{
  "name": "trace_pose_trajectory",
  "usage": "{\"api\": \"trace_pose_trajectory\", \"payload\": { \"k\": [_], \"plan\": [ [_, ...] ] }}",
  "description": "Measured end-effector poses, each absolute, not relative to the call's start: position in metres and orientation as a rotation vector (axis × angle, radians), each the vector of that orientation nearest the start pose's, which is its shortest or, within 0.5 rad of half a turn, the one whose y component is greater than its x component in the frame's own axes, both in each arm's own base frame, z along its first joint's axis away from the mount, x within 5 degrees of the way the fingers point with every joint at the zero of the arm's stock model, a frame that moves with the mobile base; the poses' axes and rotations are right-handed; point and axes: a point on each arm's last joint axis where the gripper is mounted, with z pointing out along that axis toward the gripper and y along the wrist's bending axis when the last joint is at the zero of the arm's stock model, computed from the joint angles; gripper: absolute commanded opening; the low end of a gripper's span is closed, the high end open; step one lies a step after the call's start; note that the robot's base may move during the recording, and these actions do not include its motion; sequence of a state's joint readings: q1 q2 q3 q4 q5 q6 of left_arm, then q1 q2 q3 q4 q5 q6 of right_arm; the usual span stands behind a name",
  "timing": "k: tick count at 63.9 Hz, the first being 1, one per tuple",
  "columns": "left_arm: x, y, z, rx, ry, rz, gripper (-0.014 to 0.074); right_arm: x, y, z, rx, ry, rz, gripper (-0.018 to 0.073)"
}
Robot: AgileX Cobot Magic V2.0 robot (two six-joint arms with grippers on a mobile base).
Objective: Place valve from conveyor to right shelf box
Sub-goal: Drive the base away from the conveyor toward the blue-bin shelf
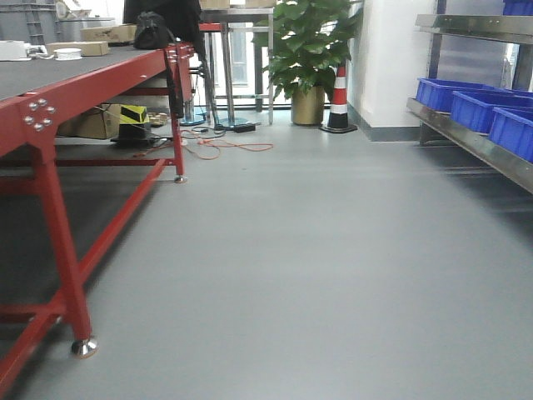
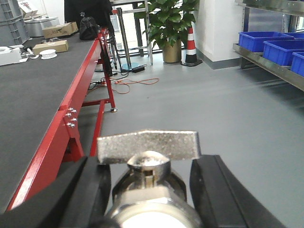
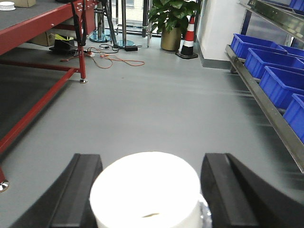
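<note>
A silver metal valve (image 2: 147,145) with a flat T-handle sits between the black fingers (image 2: 90,190) of my left gripper (image 2: 149,161), which is shut on it. It hangs over the grey floor, beside the red-framed conveyor (image 2: 33,95) on the left. My right gripper (image 3: 152,159) is shut on a white round cylinder (image 3: 145,190) with a bit of silver metal at its right edge. Blue shelf boxes (image 3: 280,83) line the metal shelf (image 3: 266,107) on the right. In the front view the conveyor (image 1: 58,71) and blue boxes (image 1: 483,108) show, but no gripper.
A potted plant (image 1: 308,50) and a striped traffic cone (image 1: 339,100) stand at the far wall. Orange cables (image 1: 225,148) lie on the floor near the conveyor's red leg (image 1: 178,133). Cardboard boxes (image 2: 59,30), a black bag (image 2: 88,27) and white rolls (image 2: 47,53) sit on the belt.
</note>
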State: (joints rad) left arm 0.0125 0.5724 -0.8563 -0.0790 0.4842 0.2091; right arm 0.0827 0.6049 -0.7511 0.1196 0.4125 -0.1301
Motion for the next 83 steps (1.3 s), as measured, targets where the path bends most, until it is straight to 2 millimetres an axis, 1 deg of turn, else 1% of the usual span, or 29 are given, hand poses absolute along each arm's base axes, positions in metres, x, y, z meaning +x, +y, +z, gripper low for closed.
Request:
{"api": "trace_pose_trajectory", "payload": {
  "k": [83],
  "plan": [
    [0.0996,-0.0021,0.4096,0.134,1.678,0.083,-0.0111,0.1173,0.0141,0.3789,-0.125,1.741,0.087,-0.0153]
  ]
}}
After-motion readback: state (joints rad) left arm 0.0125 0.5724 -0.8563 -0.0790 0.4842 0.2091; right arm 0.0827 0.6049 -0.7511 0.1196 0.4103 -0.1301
